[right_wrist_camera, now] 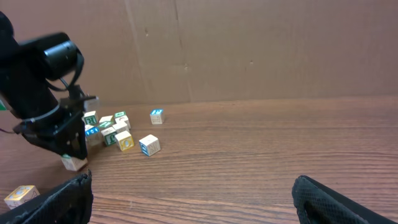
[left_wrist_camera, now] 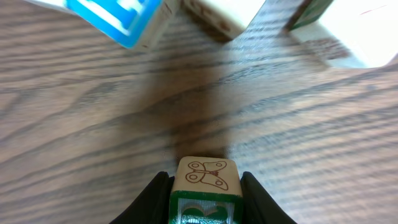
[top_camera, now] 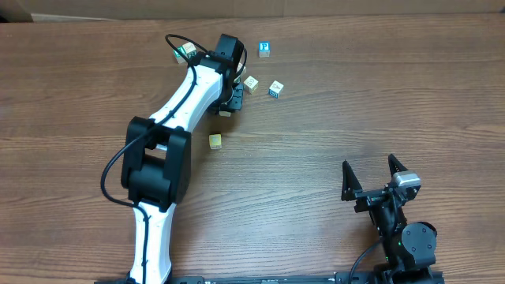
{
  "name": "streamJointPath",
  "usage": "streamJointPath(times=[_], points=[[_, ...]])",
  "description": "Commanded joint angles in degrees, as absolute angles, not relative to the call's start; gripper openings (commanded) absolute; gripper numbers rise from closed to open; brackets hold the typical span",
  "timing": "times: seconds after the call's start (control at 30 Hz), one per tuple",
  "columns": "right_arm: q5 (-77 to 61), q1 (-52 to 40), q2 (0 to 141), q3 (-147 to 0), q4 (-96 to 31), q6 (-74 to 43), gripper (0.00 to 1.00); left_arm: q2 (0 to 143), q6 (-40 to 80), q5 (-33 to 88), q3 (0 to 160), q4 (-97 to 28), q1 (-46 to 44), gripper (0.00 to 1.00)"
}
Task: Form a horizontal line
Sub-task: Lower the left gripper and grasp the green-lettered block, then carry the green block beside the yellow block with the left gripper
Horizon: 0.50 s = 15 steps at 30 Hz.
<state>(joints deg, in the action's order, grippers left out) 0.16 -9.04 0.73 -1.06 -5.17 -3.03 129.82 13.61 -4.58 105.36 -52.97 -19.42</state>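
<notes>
Small wooden letter blocks lie scattered on the far side of the table. My left gripper [top_camera: 227, 105] is shut on a block with a butterfly top and a green face [left_wrist_camera: 207, 177], held at the table surface [right_wrist_camera: 73, 163]. Close ahead of it are a blue-lettered block [left_wrist_camera: 118, 15], a beige block [left_wrist_camera: 221, 15] and a green block [left_wrist_camera: 314, 12]. In the overhead view, loose blocks lie at the back: one blue [top_camera: 264, 49], one beige [top_camera: 251, 83], another blue [top_camera: 275, 88], and a yellow one [top_camera: 215, 140] nearer me. My right gripper [top_camera: 375, 170] is open and empty, far from all the blocks.
A green-faced block [top_camera: 186, 53] sits behind the left arm by its cable. A cardboard wall [right_wrist_camera: 249, 50] closes off the back of the table. The left arm [top_camera: 185, 99] stretches diagonally across the left half of the wood table [top_camera: 355, 118].
</notes>
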Motion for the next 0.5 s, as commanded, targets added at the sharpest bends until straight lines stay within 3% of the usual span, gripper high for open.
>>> streamJointPath(times=[0.0, 0.47], points=[[-0.12, -8.86, 0.19, -0.47, -4.84, -3.42, 1.00, 121.84, 15.49, -4.91, 105.27, -53.76, -19.59, 0.26], [-0.12, -8.86, 0.19, -0.47, -4.84, -3.42, 1.00, 108.18, 21.34, -9.67, 105.25, -67.59, -19.51, 0.27]])
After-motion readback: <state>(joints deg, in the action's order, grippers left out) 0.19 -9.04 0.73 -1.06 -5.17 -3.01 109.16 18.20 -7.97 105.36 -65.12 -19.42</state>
